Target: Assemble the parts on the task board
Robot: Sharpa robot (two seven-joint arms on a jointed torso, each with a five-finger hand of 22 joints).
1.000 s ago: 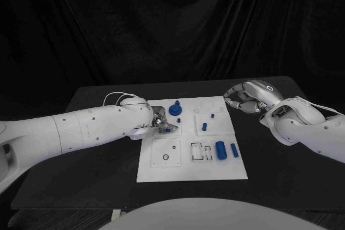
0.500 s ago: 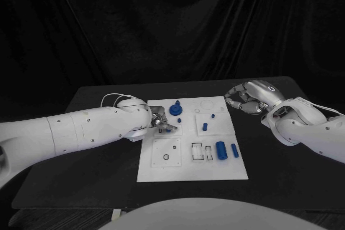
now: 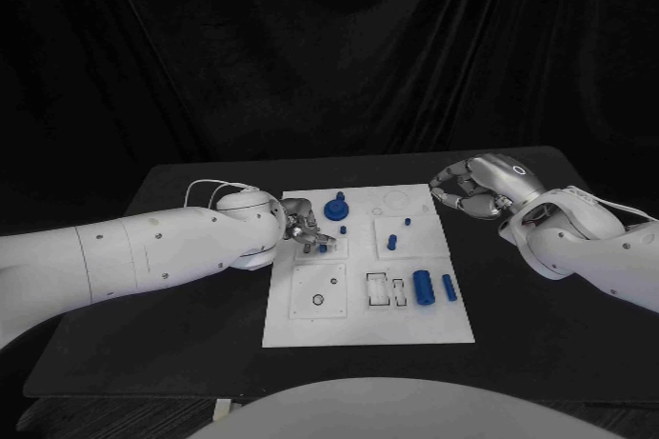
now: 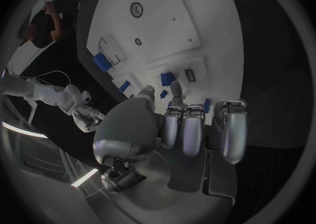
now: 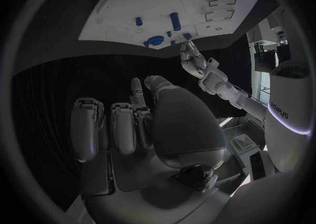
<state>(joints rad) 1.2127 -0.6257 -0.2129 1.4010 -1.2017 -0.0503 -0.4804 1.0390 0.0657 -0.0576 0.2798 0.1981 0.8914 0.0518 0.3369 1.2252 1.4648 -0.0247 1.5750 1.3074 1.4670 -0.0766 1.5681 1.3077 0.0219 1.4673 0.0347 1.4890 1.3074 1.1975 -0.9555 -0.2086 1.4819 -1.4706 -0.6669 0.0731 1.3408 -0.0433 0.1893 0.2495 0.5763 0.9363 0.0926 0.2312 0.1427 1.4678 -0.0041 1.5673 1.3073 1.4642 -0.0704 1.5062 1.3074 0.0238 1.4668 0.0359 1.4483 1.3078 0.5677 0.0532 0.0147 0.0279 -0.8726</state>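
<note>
Task board (image 3: 364,310) at bench centre – left hand (image 3: 305,232), shifted slightly toward 9 o'clock, fingers above a small blue part (image 3: 322,249) at the board's 10 o'clock, not holding it; right hand (image 3: 467,189) unchanged at 2 o'clock, fingers curled, empty.

Bare task board (image 3: 369,327) front (blue parts (image 3: 423,288) rightward)

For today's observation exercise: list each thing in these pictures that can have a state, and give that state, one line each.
left hand: over the task board's upper left, fingertips at a small blue part.
right hand: fingers curled, holding nothing, off the board.
task board: flat on the table.
large blue cylinder: lying on the board.
</note>
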